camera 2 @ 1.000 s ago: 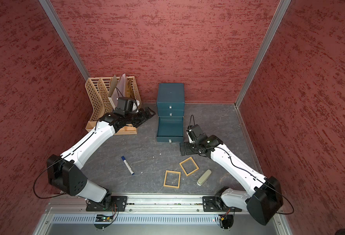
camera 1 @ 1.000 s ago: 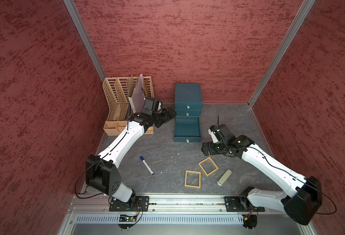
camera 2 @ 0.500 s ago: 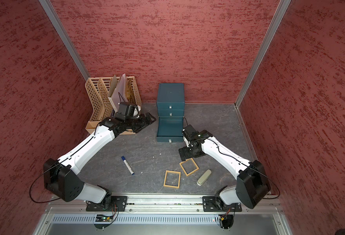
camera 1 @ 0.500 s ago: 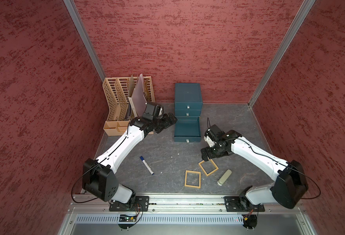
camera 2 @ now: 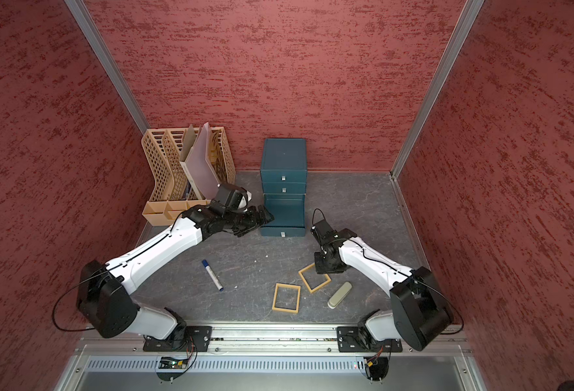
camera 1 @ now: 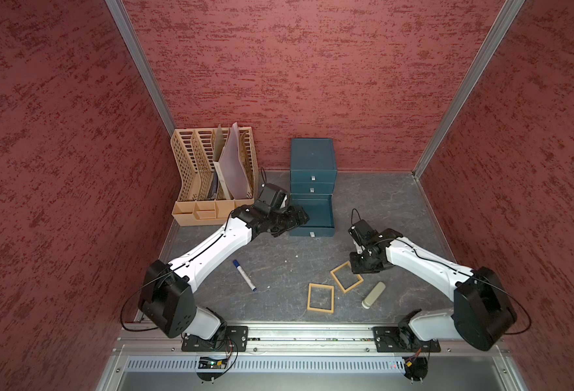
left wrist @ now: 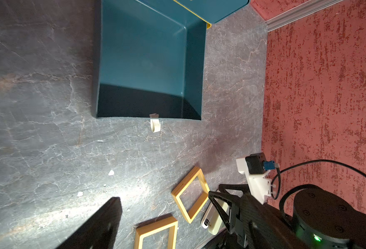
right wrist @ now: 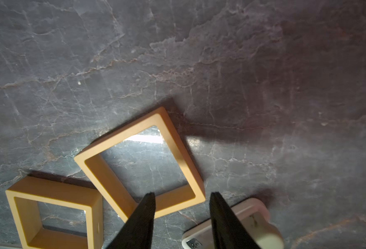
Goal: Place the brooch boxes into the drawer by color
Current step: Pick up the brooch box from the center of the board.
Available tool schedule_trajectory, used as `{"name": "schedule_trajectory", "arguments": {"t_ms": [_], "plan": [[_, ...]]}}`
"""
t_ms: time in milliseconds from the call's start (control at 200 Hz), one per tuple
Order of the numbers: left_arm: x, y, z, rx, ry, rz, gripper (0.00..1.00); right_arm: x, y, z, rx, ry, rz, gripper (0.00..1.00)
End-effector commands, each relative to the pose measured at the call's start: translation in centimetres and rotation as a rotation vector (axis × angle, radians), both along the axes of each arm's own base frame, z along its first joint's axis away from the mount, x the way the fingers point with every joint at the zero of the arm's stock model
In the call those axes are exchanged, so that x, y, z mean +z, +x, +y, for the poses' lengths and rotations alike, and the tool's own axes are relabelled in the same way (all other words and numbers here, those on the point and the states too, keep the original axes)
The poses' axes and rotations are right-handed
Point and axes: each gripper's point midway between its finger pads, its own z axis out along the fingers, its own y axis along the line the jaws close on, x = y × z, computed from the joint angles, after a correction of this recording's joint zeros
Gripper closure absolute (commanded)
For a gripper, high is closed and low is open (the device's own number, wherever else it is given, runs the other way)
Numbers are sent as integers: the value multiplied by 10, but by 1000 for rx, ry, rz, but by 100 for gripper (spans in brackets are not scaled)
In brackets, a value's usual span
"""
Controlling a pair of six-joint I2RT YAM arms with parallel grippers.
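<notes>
My right gripper straddles a rim of the tilted tan-yellow brooch box near the table's front edge; whether it is pinching yet, I cannot tell. I should squeeze squarely, then lift level toward the pulled-out bottom drawer. My left gripper gapes beside it. A second ago my right jaws stood wider, nearer that drawer.
</notes>
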Motion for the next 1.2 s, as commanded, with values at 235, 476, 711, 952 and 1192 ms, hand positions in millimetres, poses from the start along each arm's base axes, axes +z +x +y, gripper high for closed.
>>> {"name": "schedule_trajectory", "arguments": {"t_ms": [235, 476, 711, 952, 1192], "plan": [[13, 6, -2, 15, -22, -44, 10, -13, 14, -1, -17, 15, -32, 64], [15, 5, 0, 19, -21, -47, 10, -22, 12, 0, -12, 15, -13, 74], [13, 4, 1, 21, -15, -48, 10, -30, 9, 3, -3, 25, 16, 77], [18, 6, 0, 19, -24, -62, 10, -36, 9, 0, -12, 12, 22, 79], [20, 6, 0, 18, -25, -66, 10, -36, 9, 1, -14, 17, 15, 87]]}}
